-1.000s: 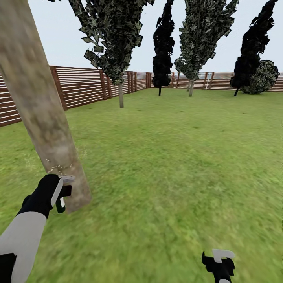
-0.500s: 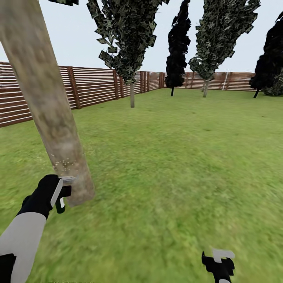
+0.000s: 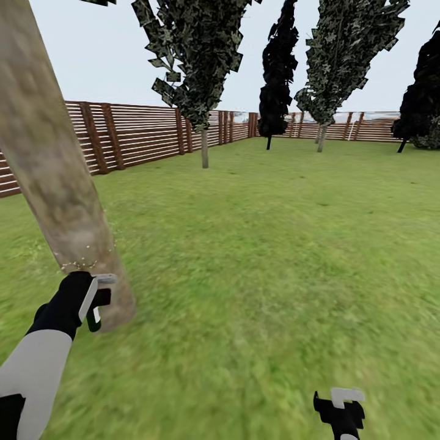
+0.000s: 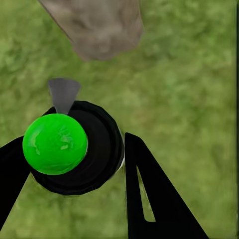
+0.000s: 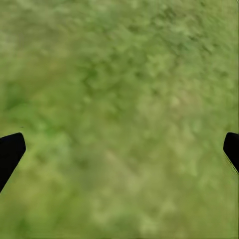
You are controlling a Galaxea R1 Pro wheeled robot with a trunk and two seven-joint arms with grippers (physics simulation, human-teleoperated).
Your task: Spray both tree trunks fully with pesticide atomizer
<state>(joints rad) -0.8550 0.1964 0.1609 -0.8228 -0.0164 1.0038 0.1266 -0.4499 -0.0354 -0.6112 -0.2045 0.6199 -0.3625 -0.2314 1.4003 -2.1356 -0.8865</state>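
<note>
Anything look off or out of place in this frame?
Nothing looks damaged or spilled. The left gripper holds the pesticide atomizer close to the tree trunk, which leans in the head view. Whitish specks dot the trunk just above the gripper. The atomizer's round top shows green in the wrist view. The right gripper hangs open over grass.

Mottled grey-beige tree trunk [image 3: 58, 183]
</note>
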